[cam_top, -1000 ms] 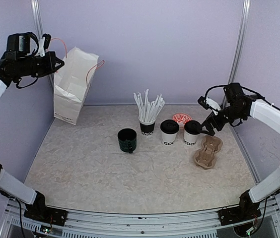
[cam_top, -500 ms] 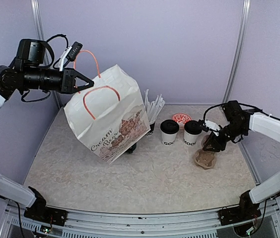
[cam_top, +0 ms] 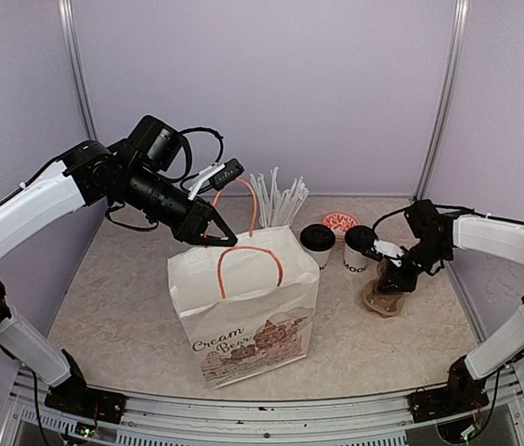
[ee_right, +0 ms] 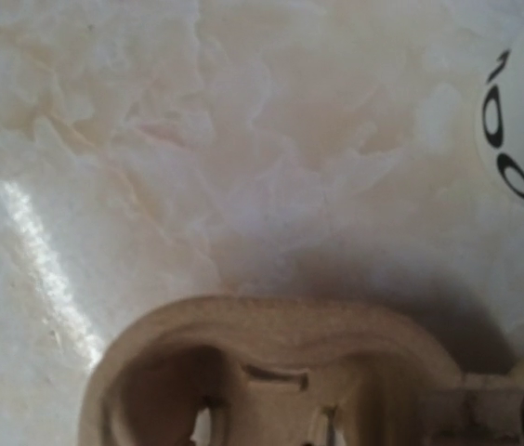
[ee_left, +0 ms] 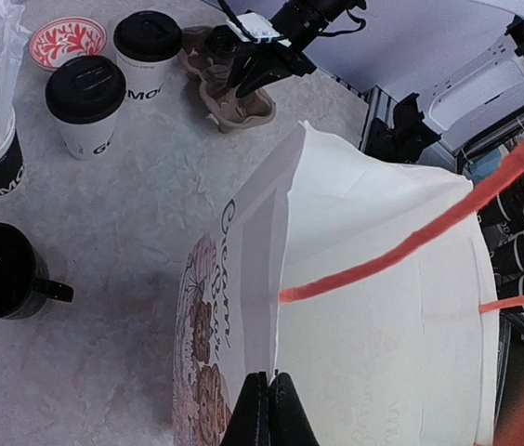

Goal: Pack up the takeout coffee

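Two white takeout coffee cups with black lids stand side by side at mid-right, one (cam_top: 318,245) to the left of the other (cam_top: 358,251); the left wrist view shows both (ee_left: 85,104) (ee_left: 148,48). A white paper bag (cam_top: 243,311) with orange handles stands upright at centre front. My left gripper (cam_top: 216,238) is shut on its rim, its fingertips (ee_left: 260,413) pinching the paper edge. My right gripper (cam_top: 397,276) is down on the brown pulp cup carrier (cam_top: 383,295), closing on its edge. The right wrist view shows the carrier (ee_right: 271,372) close up, with none of my fingers in frame.
A black cup of white straws (cam_top: 277,206) stands behind the bag. A red patterned dish (cam_top: 341,221) lies behind the cups. A black mug (ee_left: 2,271) sits behind the bag, hidden from the top view. The booth walls close in the sides and back.
My left arm has carried the bag from the back left corner to centre front and set it upright. My right gripper has dropped onto the carrier and is closing on it.
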Motion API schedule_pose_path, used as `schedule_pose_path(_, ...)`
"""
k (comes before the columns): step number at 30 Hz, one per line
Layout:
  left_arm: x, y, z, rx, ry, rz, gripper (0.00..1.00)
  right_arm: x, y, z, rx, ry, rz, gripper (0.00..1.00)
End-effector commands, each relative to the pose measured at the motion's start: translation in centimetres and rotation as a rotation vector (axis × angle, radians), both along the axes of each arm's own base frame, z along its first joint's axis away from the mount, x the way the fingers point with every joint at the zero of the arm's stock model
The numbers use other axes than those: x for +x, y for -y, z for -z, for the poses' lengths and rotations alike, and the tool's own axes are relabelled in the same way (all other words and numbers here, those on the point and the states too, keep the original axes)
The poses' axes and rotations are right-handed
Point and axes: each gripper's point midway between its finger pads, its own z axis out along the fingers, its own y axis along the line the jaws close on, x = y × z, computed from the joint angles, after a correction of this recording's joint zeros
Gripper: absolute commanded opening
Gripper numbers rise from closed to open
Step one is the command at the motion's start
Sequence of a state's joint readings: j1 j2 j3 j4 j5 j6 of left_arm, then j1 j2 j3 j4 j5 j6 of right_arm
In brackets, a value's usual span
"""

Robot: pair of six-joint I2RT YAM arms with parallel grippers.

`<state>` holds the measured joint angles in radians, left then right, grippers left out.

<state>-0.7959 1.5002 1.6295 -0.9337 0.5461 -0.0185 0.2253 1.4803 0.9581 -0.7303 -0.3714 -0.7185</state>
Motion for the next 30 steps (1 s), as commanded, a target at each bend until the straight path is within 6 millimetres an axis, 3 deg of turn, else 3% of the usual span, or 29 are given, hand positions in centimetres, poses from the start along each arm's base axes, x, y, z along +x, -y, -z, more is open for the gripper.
schedule_pose_path(1, -0.5, 0.9, 1.0, 0.001, 0.015, 0.078, 0.0, 0.2, 0.1, 1.2, -0.033, -0.007, 0.001, 0.17)
schedule_pose_path(5, -0.2, 1.4, 2.7, 0.027, -0.002, 0.101, 0.0, 0.2, 0.6, 2.5, -0.065, -0.03, 0.008, 0.14)
schedule_pose_path(11, 0.4, 1.9, 4.9, 0.069, -0.022, 0.119, 0.0, -2.5, 1.4, 4.4, -0.117, -0.115, -0.058, 0.13)
schedule_pose_path(18, 1.2, 2.2, 5.1, 0.083, -0.001, 0.108, 0.0, -3.9, 4.5, 5.8, -0.259, -0.145, -0.047, 0.11)
schedule_pose_path(24, 1.3, 2.2, 4.5, 0.078, 0.014, 0.1, 0.0, -3.1, 8.3, 6.1, -0.337, -0.131, 0.013, 0.11)
schedule_pose_path(30, 1.1, 2.3, 3.8, 0.063, 0.035, 0.095, 0.0, 1.0, 14.1, 5.7, -0.38, -0.08, 0.196, 0.11)
